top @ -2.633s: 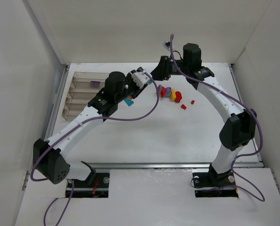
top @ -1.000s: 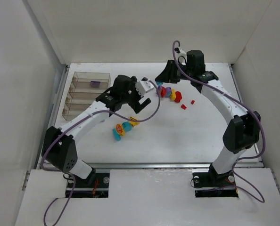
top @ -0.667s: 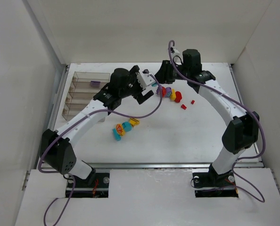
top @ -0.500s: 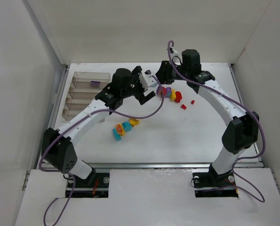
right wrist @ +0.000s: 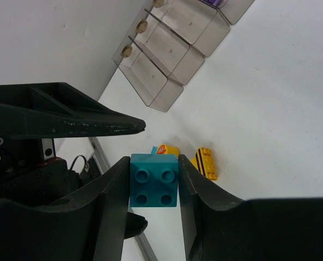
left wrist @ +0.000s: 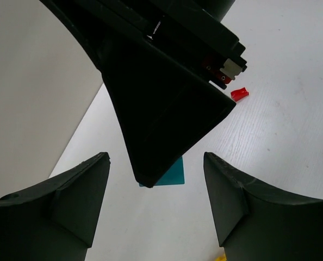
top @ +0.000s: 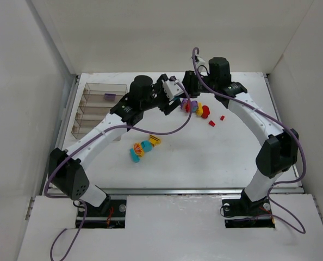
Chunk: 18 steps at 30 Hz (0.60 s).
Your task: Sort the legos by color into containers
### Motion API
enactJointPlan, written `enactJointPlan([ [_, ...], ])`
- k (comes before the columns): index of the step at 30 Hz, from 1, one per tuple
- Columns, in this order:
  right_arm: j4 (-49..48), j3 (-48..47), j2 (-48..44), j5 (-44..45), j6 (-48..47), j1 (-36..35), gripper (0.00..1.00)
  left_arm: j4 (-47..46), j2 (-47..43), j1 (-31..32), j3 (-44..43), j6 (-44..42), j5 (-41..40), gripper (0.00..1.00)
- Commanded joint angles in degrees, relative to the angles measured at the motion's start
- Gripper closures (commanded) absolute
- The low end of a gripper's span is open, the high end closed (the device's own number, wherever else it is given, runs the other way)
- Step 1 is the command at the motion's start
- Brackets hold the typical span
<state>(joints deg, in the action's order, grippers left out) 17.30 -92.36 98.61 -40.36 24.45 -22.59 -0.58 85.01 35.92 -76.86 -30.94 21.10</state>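
Note:
My right gripper (right wrist: pixel 153 169) is shut on a teal four-stud lego (right wrist: pixel 154 187) and holds it above the table; in the top view it (top: pixel 184 87) is at the back centre. My left gripper (left wrist: pixel 156 163) is open and empty, its jaws straddling the tip of the right gripper, with the teal lego (left wrist: pixel 172 174) partly showing behind it. In the top view the left gripper (top: pixel 172 93) meets the right one. The tinted four-compartment tray (top: pixel 94 87) stands at the back left, with a purple lego (top: pixel 109 97) in its farthest compartment.
A cyan, yellow and red cluster (top: pixel 142 148) lies mid-table. A red, yellow and purple cluster (top: pixel 198 109) and two small red bricks (top: pixel 211 123) lie under the right arm. The right wrist view shows the tray (right wrist: pixel 150 87) and yellow bricks (right wrist: pixel 205 163).
The left arm has left the mixed cluster lying on the table and moved slightly right, open, to the right gripper. The right gripper has moved slightly down.

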Motion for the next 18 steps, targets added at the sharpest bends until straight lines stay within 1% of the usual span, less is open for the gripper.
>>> enactJointPlan([
  [1, -2.89, -1.33, -0.61, -1.56, 0.25, -0.61, 1.0, -1.53, 0.41, 0.29, -2.24, 1.06, 1.66, 0.34],
  [5, -2.89, -1.33, -0.61, -1.56, 0.25, -0.61, 1.0, -1.0, 1.03, 0.29, -2.24, 1.06, 1.14, 0.34],
  [7, -2.89, -0.81, -0.61, -1.56, 0.78, -0.61, 1.0, -1.0, 1.03, 0.29, -2.24, 1.06, 1.13, 0.38],
  [8, -2.89, -0.81, -0.61, -1.56, 0.78, -0.61, 1.0, -1.0, 1.03, 0.29, -2.24, 1.58, 1.13, 0.46],
  [9, -2.89, -0.81, -1.13, -1.56, 0.78, -0.61, 1.0, -1.0, 1.03, 0.29, -2.24, 1.58, 0.52, 0.52],
  [11, -2.89, -0.81, -1.14, -1.56, 0.78, -0.61, 1.0, -1.0, 1.03, 0.29, -2.24, 2.19, 0.0, 0.61],
  [12, -2.89, -0.81, -1.14, -1.56, 0.78, -0.61, 1.0, -1.7, 1.03, 0.29, -1.72, 2.2, -0.53, 0.68],
  [13, -2.89, -0.81, -1.14, -1.56, 0.78, -0.61, 1.0, -1.71, 1.03, 0.29, -1.71, 2.72, -0.54, 0.72],
  [15, -2.89, -0.81, -0.61, -2.18, 0.78, -0.61, 0.93, -2.32, 1.03, 0.29, -1.71, 3.25, -1.06, 0.82],
  [16, -2.89, -0.81, -0.61, -2.18, 0.78, -0.61, 0.87, -2.32, 1.03, 0.29, -1.71, 3.25, -1.06, 0.91],
  [17, -2.89, -0.81, -0.09, -2.18, 0.78, -0.61, 0.79, -2.32, 1.03, 0.29, -1.71, 3.25, -1.59, 0.96],
  [18, -2.89, -0.81, -0.08, -2.18, 0.78, -0.61, 0.63, -2.32, 1.03, 0.29, -1.71, 3.25, -1.59, 0.99],
])
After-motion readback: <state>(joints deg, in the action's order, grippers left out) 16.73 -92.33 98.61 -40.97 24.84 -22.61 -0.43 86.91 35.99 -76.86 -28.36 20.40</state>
